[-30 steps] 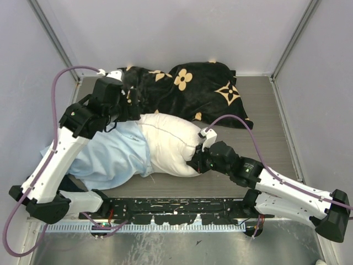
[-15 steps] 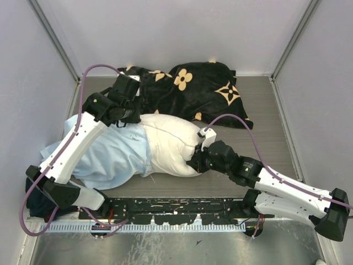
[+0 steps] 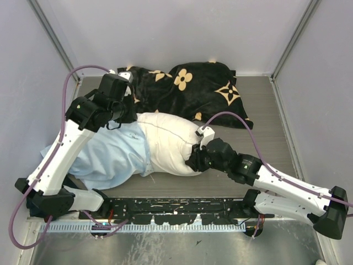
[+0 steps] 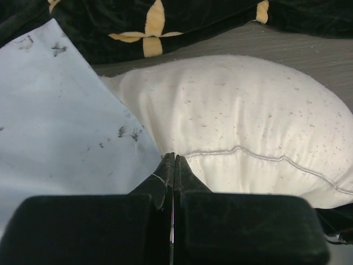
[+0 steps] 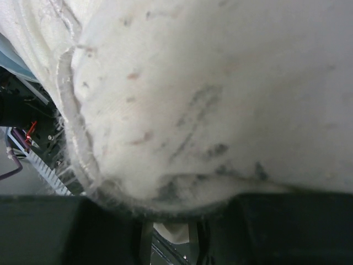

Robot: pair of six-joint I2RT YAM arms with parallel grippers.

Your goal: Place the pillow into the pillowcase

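now left claw [image 4: 174, 161] has closed, pinching pillowcase [image 4: 55, 121] beside pillow [image 4: 242, 116].

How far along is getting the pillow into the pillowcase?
Done: the pillow sits partly inside the pillowcase. In hand: the left hand pinches the pillowcase's edge; the right hand is closing on the pillow's bare end. Left: covering that exposed half.

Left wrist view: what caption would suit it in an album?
Left gripper shut on the edge of the blue pillowcase, cream pillow bulging beside it, flowered black cloth behind.
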